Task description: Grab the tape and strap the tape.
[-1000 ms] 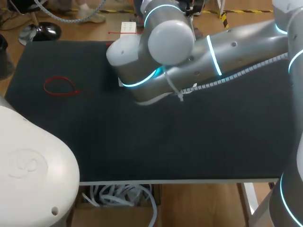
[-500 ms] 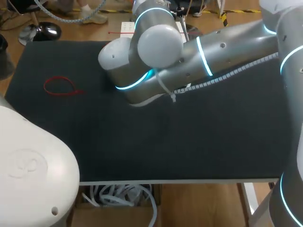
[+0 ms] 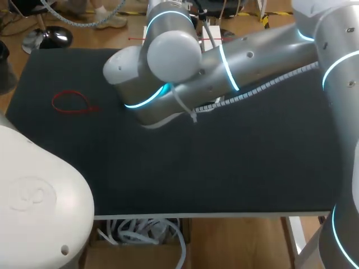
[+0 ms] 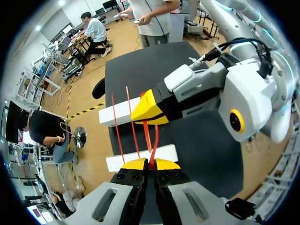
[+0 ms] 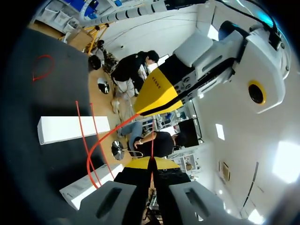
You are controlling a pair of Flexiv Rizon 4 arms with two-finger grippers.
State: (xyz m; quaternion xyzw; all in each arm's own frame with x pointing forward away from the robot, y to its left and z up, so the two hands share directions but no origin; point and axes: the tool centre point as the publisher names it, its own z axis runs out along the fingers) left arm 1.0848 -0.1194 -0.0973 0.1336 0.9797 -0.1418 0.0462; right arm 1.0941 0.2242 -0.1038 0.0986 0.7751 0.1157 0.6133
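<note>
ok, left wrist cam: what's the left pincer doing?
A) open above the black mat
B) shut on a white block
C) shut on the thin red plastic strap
C: the left pincer has its yellow tips closed on the thin red plastic strap, which runs ahead to the right pincer.

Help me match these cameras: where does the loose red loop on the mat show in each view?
Head view: red loop on the black mat's left part, apart from both arms.
Left wrist view: not in it.
Right wrist view: on the mat, far ahead of the right gripper, past the white blocks.
Shared landmark: the black mat.
</note>
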